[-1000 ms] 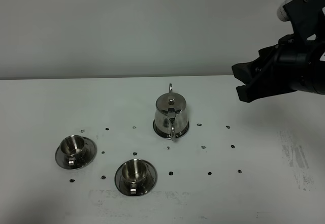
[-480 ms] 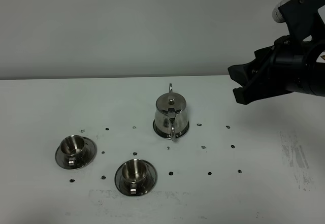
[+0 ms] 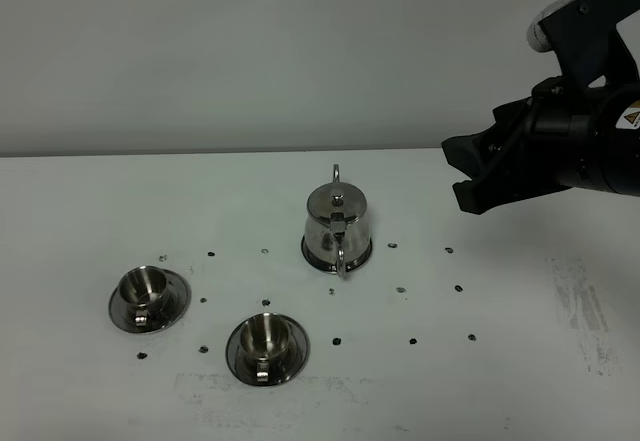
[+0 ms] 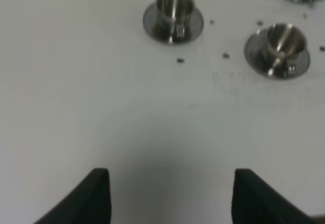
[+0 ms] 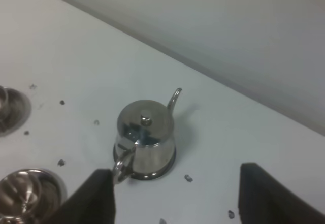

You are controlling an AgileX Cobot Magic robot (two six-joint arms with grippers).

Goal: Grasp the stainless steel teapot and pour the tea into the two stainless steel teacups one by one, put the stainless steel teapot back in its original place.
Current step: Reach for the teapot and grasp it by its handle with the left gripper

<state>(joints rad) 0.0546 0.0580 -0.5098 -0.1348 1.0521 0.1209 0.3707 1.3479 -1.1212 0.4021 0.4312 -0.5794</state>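
The stainless steel teapot (image 3: 338,223) stands upright mid-table on its flat steel disc (image 3: 318,260), the original place, handle toward the front and spout toward the back. The two stainless steel teacups sit on saucers at the front left: one further left (image 3: 148,289), one nearer (image 3: 267,338). My right gripper (image 3: 456,173) hovers open and empty above the table, right of the teapot and apart from it. The right wrist view frames the teapot (image 5: 145,137) between that gripper's (image 5: 173,181) fingers. My left gripper (image 4: 170,178) is open over bare table, with both cups (image 4: 173,11) (image 4: 281,45) ahead.
Small dark specks (image 3: 401,288) are scattered on the white table (image 3: 80,201) around the teapot and cups. A grey wall stands behind the table's back edge. Faint scuff marks (image 3: 585,306) lie at the right.
My right gripper has drifted left and slightly down, closer to the teapot. The teapot and cups have not moved.
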